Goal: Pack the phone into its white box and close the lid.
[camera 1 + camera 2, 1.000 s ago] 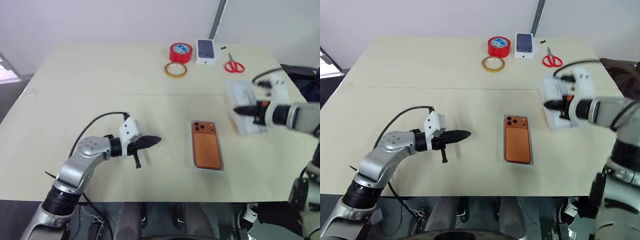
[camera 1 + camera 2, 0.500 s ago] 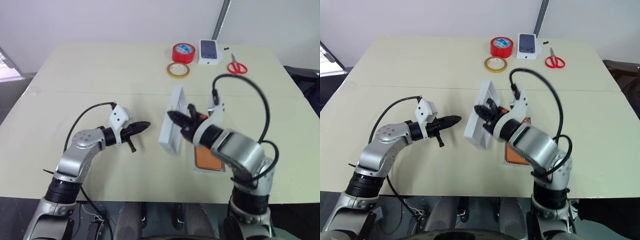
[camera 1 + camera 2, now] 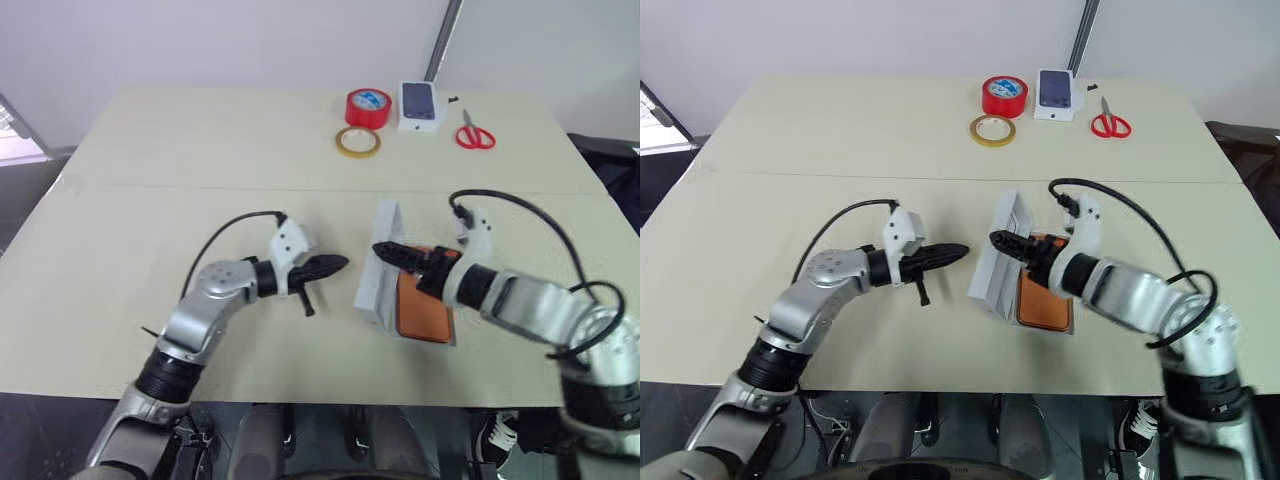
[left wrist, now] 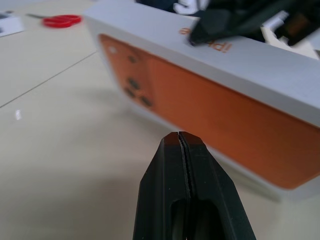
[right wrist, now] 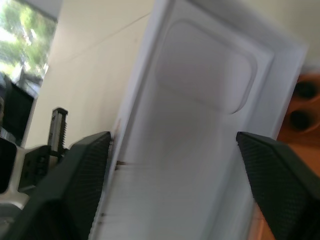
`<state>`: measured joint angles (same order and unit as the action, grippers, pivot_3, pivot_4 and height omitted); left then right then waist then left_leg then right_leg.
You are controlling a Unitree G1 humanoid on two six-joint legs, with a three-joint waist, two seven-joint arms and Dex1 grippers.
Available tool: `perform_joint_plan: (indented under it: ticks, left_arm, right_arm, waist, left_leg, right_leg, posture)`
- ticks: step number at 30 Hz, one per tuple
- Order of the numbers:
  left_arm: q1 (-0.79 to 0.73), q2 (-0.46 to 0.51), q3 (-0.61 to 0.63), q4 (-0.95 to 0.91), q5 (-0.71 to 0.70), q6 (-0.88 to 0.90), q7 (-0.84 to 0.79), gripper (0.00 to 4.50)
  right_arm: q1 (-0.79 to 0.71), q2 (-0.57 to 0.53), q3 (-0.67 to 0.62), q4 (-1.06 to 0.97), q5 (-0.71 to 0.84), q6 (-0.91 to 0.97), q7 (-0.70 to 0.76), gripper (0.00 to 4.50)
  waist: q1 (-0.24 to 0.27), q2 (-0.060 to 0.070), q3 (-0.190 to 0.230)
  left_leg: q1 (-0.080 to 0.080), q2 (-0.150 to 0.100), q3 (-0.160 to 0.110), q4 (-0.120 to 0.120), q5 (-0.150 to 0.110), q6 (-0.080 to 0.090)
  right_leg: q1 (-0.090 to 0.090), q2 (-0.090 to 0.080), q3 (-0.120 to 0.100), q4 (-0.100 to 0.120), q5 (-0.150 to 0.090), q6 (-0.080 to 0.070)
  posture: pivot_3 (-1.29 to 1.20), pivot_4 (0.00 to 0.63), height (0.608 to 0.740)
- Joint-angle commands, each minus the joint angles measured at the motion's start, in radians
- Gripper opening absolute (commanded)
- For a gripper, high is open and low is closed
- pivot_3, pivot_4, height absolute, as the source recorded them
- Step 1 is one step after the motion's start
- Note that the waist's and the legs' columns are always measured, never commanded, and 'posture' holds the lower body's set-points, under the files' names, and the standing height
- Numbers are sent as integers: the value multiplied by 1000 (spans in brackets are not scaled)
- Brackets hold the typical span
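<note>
Lid [image 3: 997, 255] at frame centre stands on edge, light stiff card; take its long edges. Right gripper [image 3: 1002, 240] open wide astride it, gripping nothing; left gripper [image 3: 958, 250] shut, empty.

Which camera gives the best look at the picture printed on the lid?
The left wrist view: the lid turns its orange printed face there. The right wrist view shows its pale inside; the head views show it on edge beside the phone.

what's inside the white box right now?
The phone lies inside the white box, orange back up. The lid stands tilted on edge along its left side, not over it yet. The box's left rim is mostly hidden behind the lid.
</note>
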<state>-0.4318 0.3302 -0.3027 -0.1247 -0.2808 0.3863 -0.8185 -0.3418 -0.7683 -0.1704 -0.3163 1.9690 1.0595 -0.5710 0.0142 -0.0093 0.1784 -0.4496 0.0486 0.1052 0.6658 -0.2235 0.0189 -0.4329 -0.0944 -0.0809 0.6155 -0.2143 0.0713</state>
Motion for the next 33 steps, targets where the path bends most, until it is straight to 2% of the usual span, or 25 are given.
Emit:
perform_joint_plan:
  ticks: [1, 6, 12, 16, 19, 25, 33]
  left_arm:
    - [-39, -38, -41, 17, 36, -14, 9, 0]
    - [-66, -87, -63, 27, 34, 1, -2, 0]
    - [-57, -86, -69, 28, 40, 3, -2, 0]
    - [-59, -90, -67, 26, 41, 7, 1, 0]
    - [-72, -99, -66, 39, 44, 8, 2, 0]
    - [-101, -123, -66, 72, 55, -4, -7, 0]
    - [-127, -139, -54, 87, 56, -11, -7, 0]
  right_arm:
    - [-66, -142, -15, 61, 3, 96, 133, 3916]
    - [-105, -335, 29, 134, -28, 153, 211, 3916]
    - [-88, -369, 65, 112, -171, 175, 310, 3916]
    - [-82, -375, 79, 83, -346, 184, 401, 3916]
    - [-99, -370, 89, 61, -486, 168, 492, 3050]
    - [-152, -343, 142, -11, -703, 139, 695, 50]
    - [-131, -281, 193, -131, -803, 164, 846, 50]
  waist:
    - [-1, -1, -1]
    - [-1, 0, -1]
    - [-1, 0, -1]
    - [0, 0, -1]
    - [0, 0, -1]
    - [-1, 0, -1]
    - [0, 0, -1]
  left_leg:
    - [0, 0, 0, 0, 0, 0]
    - [1, 1, -1, -1, 0, 1]
    - [1, 0, -1, 0, 0, 1]
    - [1, 1, -1, 0, 0, 1]
    - [0, 0, -1, 0, 0, 1]
    - [0, 0, -1, 0, 0, 1]
    - [0, 1, -1, 0, 0, 1]
  right_leg:
    - [0, 0, 0, 0, 0, 0]
    - [0, 2, 0, 0, 0, 1]
    - [0, 2, 0, 0, 0, 1]
    - [0, 1, 0, -1, 0, 1]
    - [0, 1, 0, -1, 0, 1]
    - [0, 1, 0, -1, 0, 1]
    - [0, 1, 0, -1, 0, 1]
  posture:
    - [0, 150, 740]
    - [0, 150, 740]
    - [0, 150, 740]
    - [0, 150, 740]
    - [0, 150, 740]
    - [0, 150, 740]
    - [0, 150, 740]
